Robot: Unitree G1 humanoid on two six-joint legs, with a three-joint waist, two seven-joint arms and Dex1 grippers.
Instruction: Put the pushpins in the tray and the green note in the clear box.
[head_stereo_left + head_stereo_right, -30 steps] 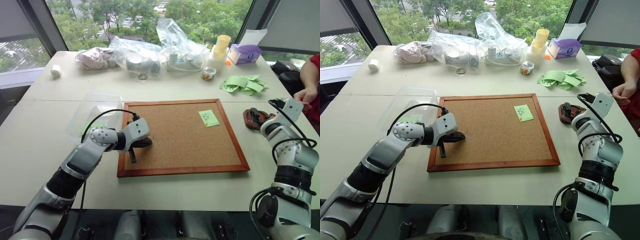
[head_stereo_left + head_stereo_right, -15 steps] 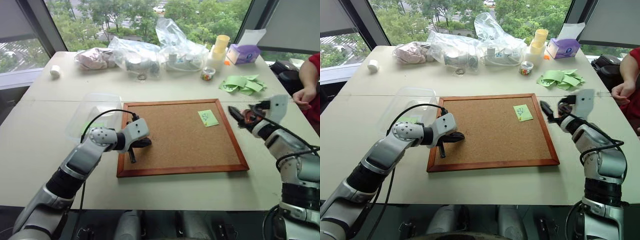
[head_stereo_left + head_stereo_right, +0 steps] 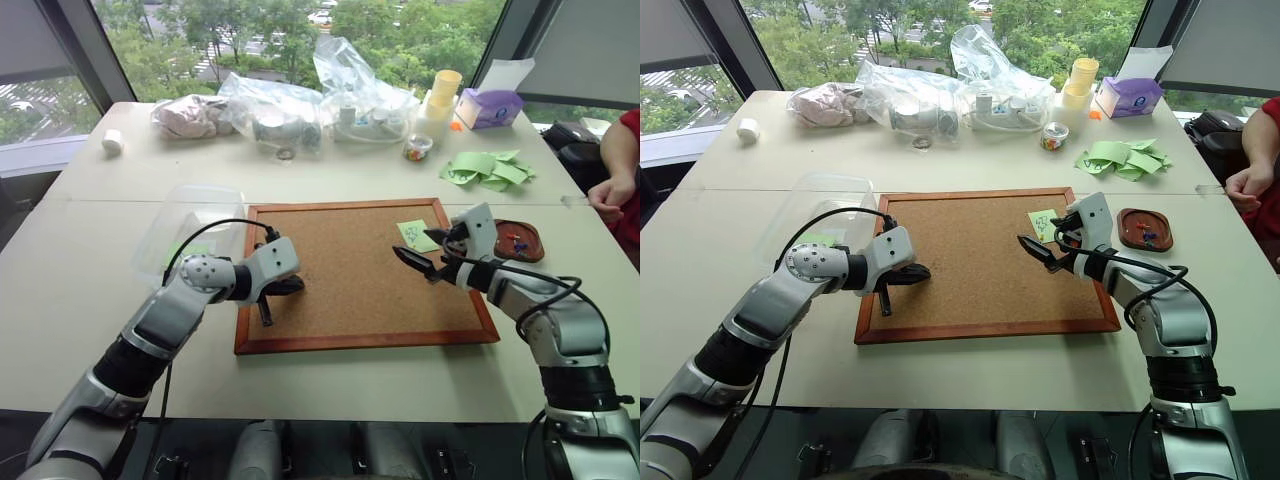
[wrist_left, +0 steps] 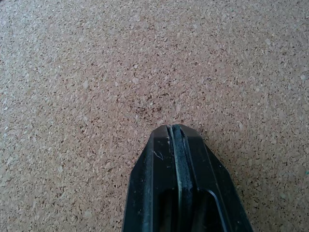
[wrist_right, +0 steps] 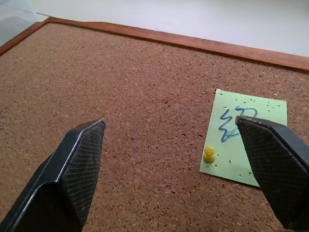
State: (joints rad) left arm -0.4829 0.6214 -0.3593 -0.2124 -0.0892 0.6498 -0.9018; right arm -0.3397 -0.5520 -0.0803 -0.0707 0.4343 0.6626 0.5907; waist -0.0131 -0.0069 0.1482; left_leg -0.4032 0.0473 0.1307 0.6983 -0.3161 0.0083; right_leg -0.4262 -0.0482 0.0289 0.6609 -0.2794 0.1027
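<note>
Over the cork board (image 3: pixel 360 270), the right hand (image 3: pixel 432 252), spread wide, should pluck the yellow pin (image 5: pixel 209 154) before lifting the note (image 5: pixel 246 136).

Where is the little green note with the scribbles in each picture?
Left eye view: the green note lies on the cork board near its far right corner, just beyond the right gripper.
Right eye view: same corner, partly behind that gripper.
Left wrist view: bare cork, no note.
Right wrist view: on the cork by one finger, held by a yellow pin.
Shared landmark: the board's wooden frame.
</note>
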